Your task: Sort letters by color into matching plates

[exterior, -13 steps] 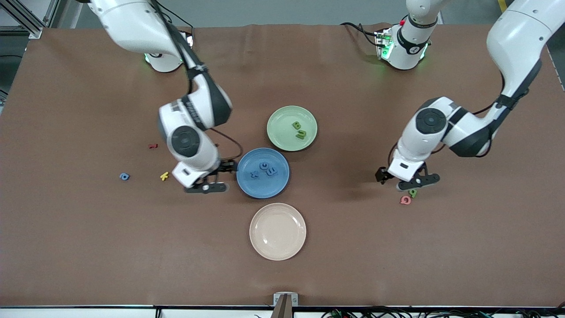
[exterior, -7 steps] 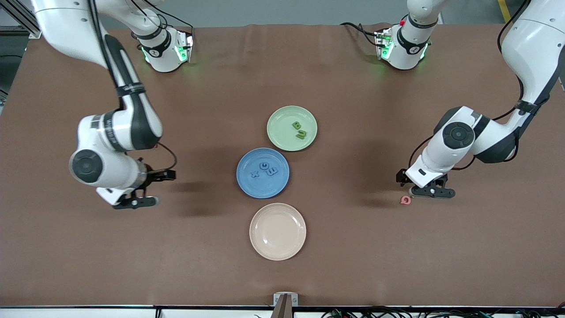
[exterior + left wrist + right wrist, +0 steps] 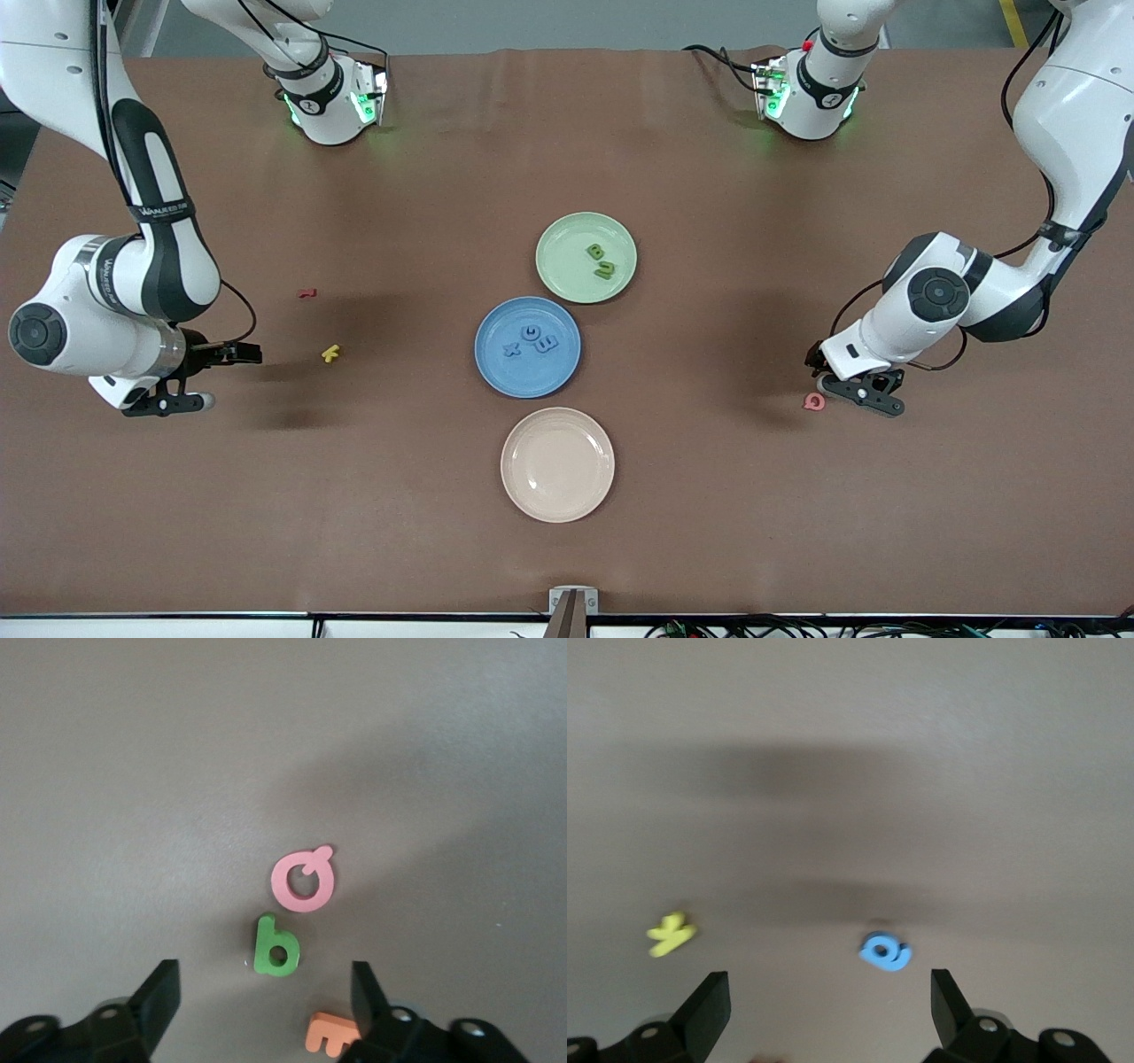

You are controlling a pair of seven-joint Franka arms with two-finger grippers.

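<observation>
The blue plate point(image 3: 496, 372) holds three blue letters point(image 3: 532, 339). The pale green plate point(image 3: 567, 235) holds two green letters point(image 3: 601, 260). My left gripper point(image 3: 842, 383) is low over the table toward the left arm's end, open. A green letter "b" point(image 3: 275, 947) lies just ahead of its open jaws point(image 3: 266, 1001); the front view hides it. My right gripper point(image 3: 199, 379) is open toward the right arm's end. A loose blue letter point(image 3: 884, 951) lies on the table just ahead of its gripper point(image 3: 828, 1010), hidden by the arm in the front view.
A pink letter point(image 3: 304, 881) and an orange letter point(image 3: 332, 1034) lie close to the green one. A yellow letter point(image 3: 330, 354) and a red letter point(image 3: 306, 292) lie between the right gripper and the blue plate. A cream plate point(image 3: 518, 496) sits nearest the front camera.
My right arm has swung from beside the blue plate toward its own end of the table, to over the loose blue letter. My left gripper has shifted slightly over the green letter.
</observation>
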